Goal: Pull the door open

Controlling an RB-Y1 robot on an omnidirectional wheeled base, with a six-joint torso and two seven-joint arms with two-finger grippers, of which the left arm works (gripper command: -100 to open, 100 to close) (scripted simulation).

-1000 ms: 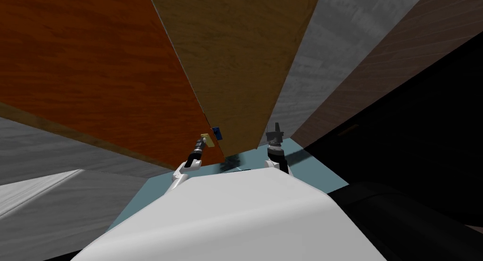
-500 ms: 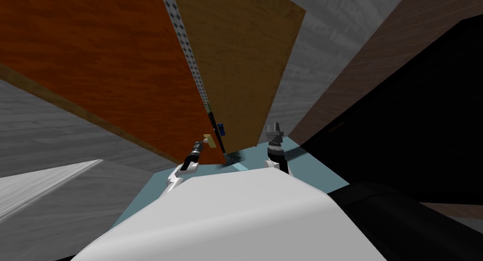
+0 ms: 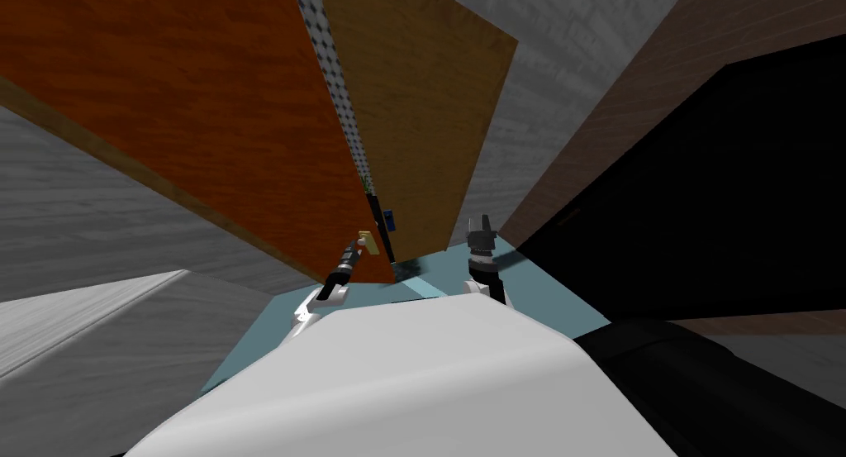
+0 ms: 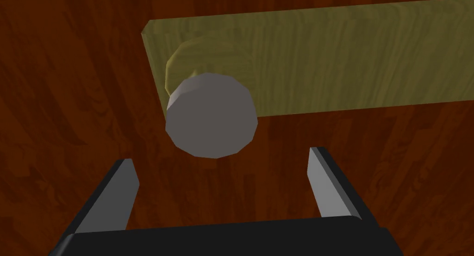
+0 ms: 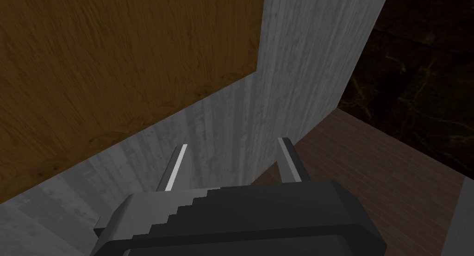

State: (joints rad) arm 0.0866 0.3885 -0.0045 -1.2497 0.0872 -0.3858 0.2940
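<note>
The red-brown door (image 3: 206, 105) fills the left of the head view, and its free edge stands apart from a tan-brown panel (image 3: 421, 121). A narrow dotted grey strip (image 3: 343, 105) shows in the gap between them. On the door, a yellowish plate (image 4: 352, 59) carries a round grey knob (image 4: 210, 114). My left gripper (image 4: 222, 157) is open just short of the knob, one finger to each side and neither touching it. In the head view the left gripper (image 3: 357, 247) is at the plate (image 3: 368, 241). My right gripper (image 3: 482, 223) is open and idle.
A small blue piece (image 3: 388, 221) sits on the tan panel, beside a dark strip at the door's edge. The right gripper (image 5: 234, 143) faces a grey wall (image 5: 296, 72) beside the tan panel. The floor (image 3: 545, 291) under me is pale blue. A black area (image 3: 727, 196) lies to the right.
The gap between the red-brown door and the tan panel has widened, baring the dotted grey strip. The walls in the head view have shifted a little. My left gripper has stayed at the plate.
</note>
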